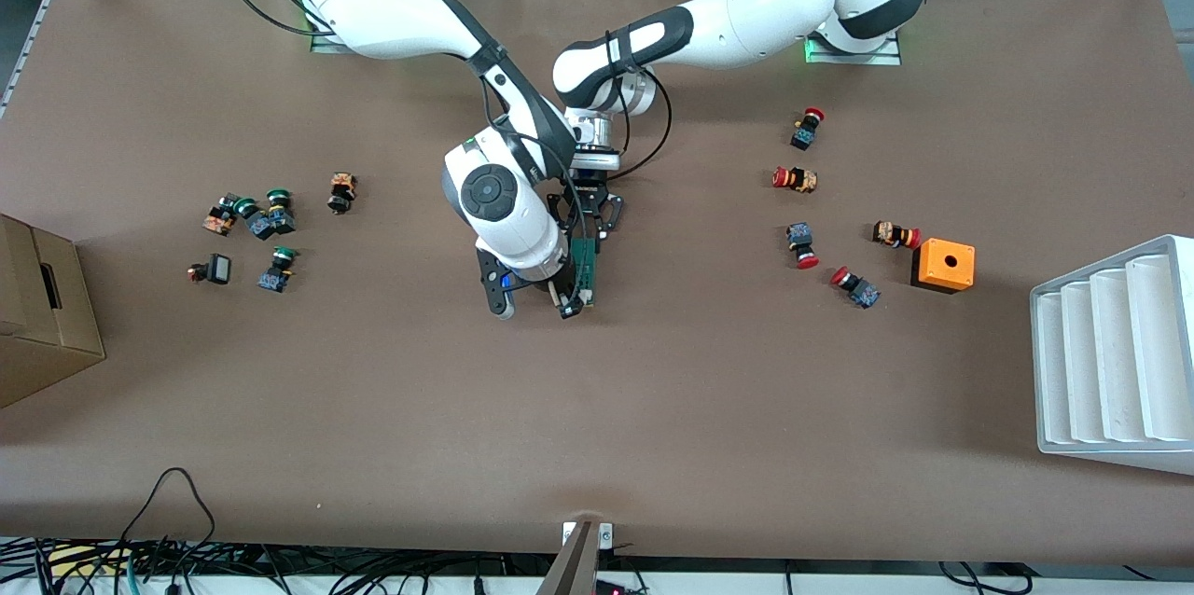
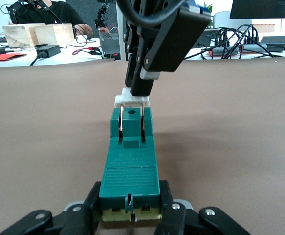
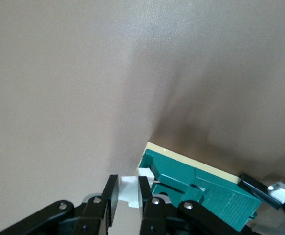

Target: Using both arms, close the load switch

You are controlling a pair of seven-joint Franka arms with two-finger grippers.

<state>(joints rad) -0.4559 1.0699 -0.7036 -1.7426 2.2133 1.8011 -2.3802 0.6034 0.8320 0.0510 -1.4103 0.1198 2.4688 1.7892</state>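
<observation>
At the centre of your frame the load switch (image 1: pixel 586 270) is up off the counter (image 1: pixel 653 408), held at its upper end by the left gripper (image 1: pixel 586 224) and at its lower end by the right gripper (image 1: pixel 565 304). A cluster of push buttons (image 1: pixel 254 220) sits at mid-left, with a cardboard box (image 1: pixel 37 315) at the left edge. More push buttons (image 1: pixel 800 177) sit at mid-right, beside a box with a hole (image 1: pixel 944 265). A ribbed tray (image 1: pixel 1110 357) occupies the right edge.
</observation>
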